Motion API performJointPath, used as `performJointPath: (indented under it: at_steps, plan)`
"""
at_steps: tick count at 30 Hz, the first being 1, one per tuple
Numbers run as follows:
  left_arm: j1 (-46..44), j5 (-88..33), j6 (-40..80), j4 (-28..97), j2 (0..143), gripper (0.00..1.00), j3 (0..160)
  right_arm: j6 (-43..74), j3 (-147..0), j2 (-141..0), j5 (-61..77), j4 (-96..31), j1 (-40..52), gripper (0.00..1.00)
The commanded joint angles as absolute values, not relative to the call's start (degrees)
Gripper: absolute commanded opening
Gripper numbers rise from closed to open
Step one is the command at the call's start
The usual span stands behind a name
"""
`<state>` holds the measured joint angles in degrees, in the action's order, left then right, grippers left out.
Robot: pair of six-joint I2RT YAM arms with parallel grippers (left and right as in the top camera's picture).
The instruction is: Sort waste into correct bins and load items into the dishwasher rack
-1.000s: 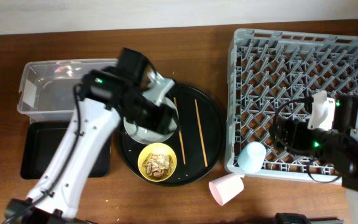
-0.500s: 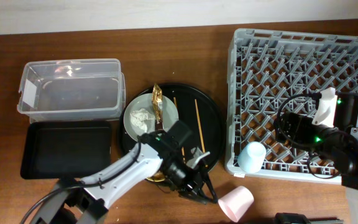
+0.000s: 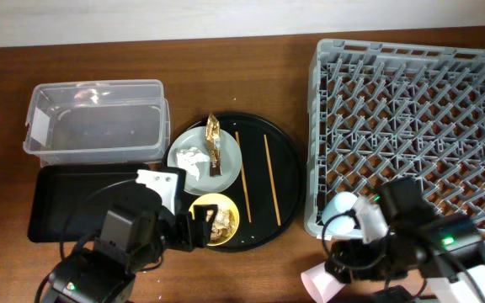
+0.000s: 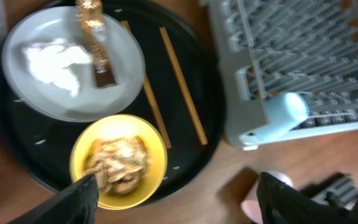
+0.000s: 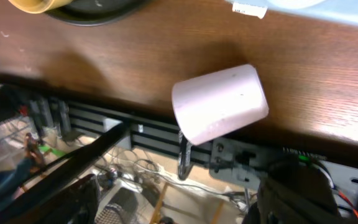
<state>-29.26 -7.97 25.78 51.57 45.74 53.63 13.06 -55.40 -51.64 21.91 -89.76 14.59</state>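
The grey-green plate (image 3: 226,153) holds a white tissue (image 3: 190,158) and a gold-brown wrapper (image 3: 213,141). The yellow bowl (image 3: 200,209) holds brown food scraps (image 3: 218,222). Two chopsticks (image 3: 272,181) lie on the round black tray (image 3: 289,168). The blue cup (image 3: 341,209) lies at the front edge of the grey rack (image 3: 415,118). The pink cup (image 5: 219,102) lies on its side at the table's front edge. My left gripper (image 4: 182,205) is open and empty, above the bowl's near side. My right gripper (image 5: 176,205) is open and empty, above the pink cup.
The clear tub (image 3: 95,118) stands at the back left, with the shallow black rectangular tray (image 3: 66,198) in front of it. Both arms hang over the table's front edge. Cables and frame parts show below the edge in the right wrist view.
My left arm has drawn back from the plate to the front left. My right arm has come from the rack's right side to the front. The pink cup has shifted toward the front edge.
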Motion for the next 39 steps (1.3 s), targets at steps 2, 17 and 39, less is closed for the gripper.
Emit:
performJointPath:
  at_steps: [2,17,39]
  plan:
    - [-27.0,-4.4,22.3,52.5,48.4,0.83,53.8,26.5,-44.3,-50.6,17.4,-83.6,27.0,0.77]
    - [-27.0,-5.1,22.2,52.3,56.3,0.87,53.8,64.4,-41.5,-73.1,-8.7,-73.0,64.4,0.40]
    - [-47.3,-39.7,23.3,35.1,77.5,0.84,53.7,60.2,-80.1,-47.2,-24.4,-90.7,48.0,0.64]
